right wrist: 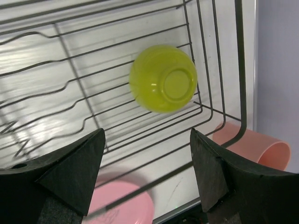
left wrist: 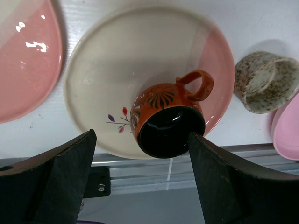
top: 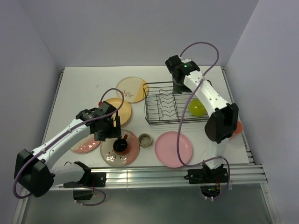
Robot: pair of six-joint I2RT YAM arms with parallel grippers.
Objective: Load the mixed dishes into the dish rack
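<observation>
The dark red mug (top: 120, 145) stands on a cream-and-pink sprig plate (top: 112, 156) at the front. My left gripper (top: 115, 129) is open just above it. In the left wrist view the mug (left wrist: 163, 109) sits between the open fingers, untouched, on the plate (left wrist: 117, 65). The dish rack (top: 154, 120) stands mid-table. The lime-yellow bowl (top: 197, 108) lies bottom-up inside its right end. My right gripper (top: 178, 87) is open and empty above the rack; its wrist view shows the bowl (right wrist: 163, 78) and the rack wires (right wrist: 70, 60) below.
The small greenish cup (top: 145, 140) and a pink plate (top: 174, 148) lie in front of the rack. The yellow-orange plate (top: 122, 111), the cream-and-yellow plate (top: 132, 88) and another pink plate (top: 86, 145) lie to the left. The salmon tumbler (top: 238, 127) lies right of the rack.
</observation>
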